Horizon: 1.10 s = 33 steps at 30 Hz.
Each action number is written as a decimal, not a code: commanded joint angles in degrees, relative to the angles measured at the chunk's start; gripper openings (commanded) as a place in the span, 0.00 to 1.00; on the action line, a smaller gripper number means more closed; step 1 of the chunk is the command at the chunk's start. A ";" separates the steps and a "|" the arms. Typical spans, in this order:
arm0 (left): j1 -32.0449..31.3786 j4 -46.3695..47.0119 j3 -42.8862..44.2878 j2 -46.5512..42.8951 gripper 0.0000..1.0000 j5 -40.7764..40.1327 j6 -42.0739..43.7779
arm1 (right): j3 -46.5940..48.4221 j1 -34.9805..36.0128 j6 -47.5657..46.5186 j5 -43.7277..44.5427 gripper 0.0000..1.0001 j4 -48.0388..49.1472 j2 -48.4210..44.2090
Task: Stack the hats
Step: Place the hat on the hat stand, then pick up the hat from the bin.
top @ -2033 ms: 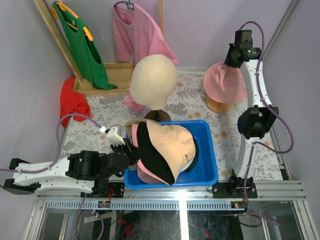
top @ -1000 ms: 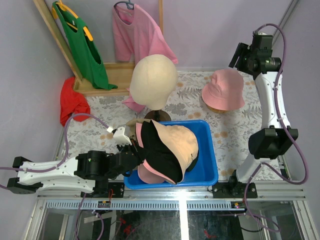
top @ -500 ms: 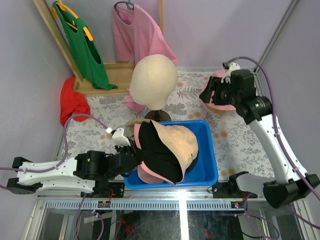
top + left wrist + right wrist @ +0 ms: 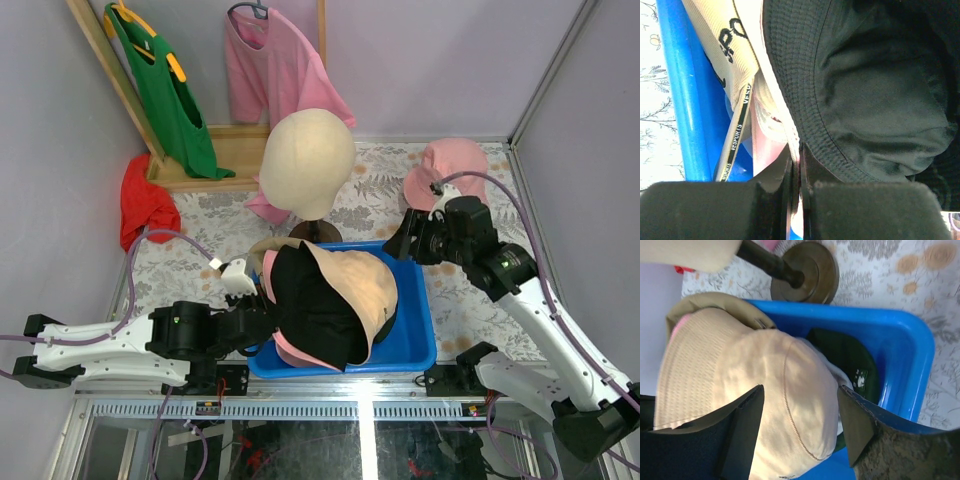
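My L gripper (image 4: pixel 796 172) was clamped shut on the pink cap (image 4: pixel 764 145) brim, just ahead of it. R gripper (image 4: pixel 800 415), jaws apart, hovered over the tan cap (image 4: pixel 750 370) in the blue bin (image 4: pixel 900 350). The cap lay directly below, lengthwise across the gap. Pink bucket hat (image 4: pixel 455 165) sat well behind.

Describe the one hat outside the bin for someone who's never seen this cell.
Start at the blue bin in the middle of the flowered table, then go to the table's far right corner, right of the beige mannequin head. The pink bucket hat sits there alone. It has a round brim, and the other hats are all piled in the bin.
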 commanded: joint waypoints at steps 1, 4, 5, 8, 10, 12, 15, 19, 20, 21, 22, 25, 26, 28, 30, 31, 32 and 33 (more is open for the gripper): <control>0.18 -5.49 0.76 -0.62 0.00 0.82 -1.42 | -4.73 1.47 4.34 -2.20 0.67 4.45 -1.60; 0.15 -5.47 1.12 -0.47 0.00 0.70 -1.12 | -8.21 1.54 6.22 -3.84 0.67 6.99 -2.23; 0.15 -5.45 1.29 -0.44 0.00 0.66 -1.07 | -9.12 1.63 6.86 -4.31 0.67 7.69 -2.32; 0.13 -5.38 1.59 0.17 0.00 0.56 -0.74 | -11.27 1.62 8.23 -5.89 0.68 9.73 -2.44; 0.14 -5.28 1.52 0.40 0.00 0.64 -0.72 | -12.23 1.57 8.93 -6.86 0.69 10.86 -2.06; 0.21 -4.99 1.45 0.44 0.00 0.64 -0.63 | -12.94 1.57 9.77 -7.99 0.70 12.13 -1.63; 0.23 -4.75 1.38 0.33 0.00 0.56 -0.63 | -13.69 1.57 11.16 -9.23 0.72 13.73 -0.93; 0.12 -4.75 1.30 0.15 0.00 0.36 -0.72 | -14.77 1.57 12.92 -11.31 0.72 15.21 0.19; 0.24 -4.70 1.23 0.07 0.00 0.31 -0.79 | -15.27 1.59 13.48 -11.83 0.72 15.69 0.35; 0.20 -4.55 1.14 -0.01 0.00 0.24 -0.80 | -15.84 1.58 13.89 -12.31 0.72 16.32 0.57; 0.12 -4.30 0.99 -0.25 0.00 0.22 -0.80 | -16.39 1.57 14.37 -12.83 0.71 16.81 0.78; 0.17 -3.59 0.49 -0.59 0.00 0.16 -0.80 | -18.09 1.59 15.90 -14.04 0.60 18.90 1.14; 0.16 -3.40 0.33 -0.62 0.00 0.13 -0.80 | -18.24 1.57 16.09 -14.10 0.53 19.18 1.03; 0.19 -3.06 0.02 -0.72 0.00 0.11 -0.80 | -17.73 1.57 15.93 -13.85 0.34 18.86 0.87; 0.19 -2.68 -0.32 -0.94 0.00 0.04 -0.80 | -15.87 1.57 15.15 -13.02 0.14 17.31 0.86; 0.25 -2.45 -0.49 -1.02 0.00 0.04 -0.80 | -14.81 1.58 14.62 -12.41 0.08 16.40 0.79; 0.18 -2.31 -0.72 -1.16 0.00 -0.02 -0.88 | -13.58 1.58 14.13 -11.64 0.05 15.21 0.56; 0.20 -2.30 -0.90 -1.30 0.00 0.02 -0.89 | -12.15 1.62 13.60 -10.78 0.03 14.01 0.22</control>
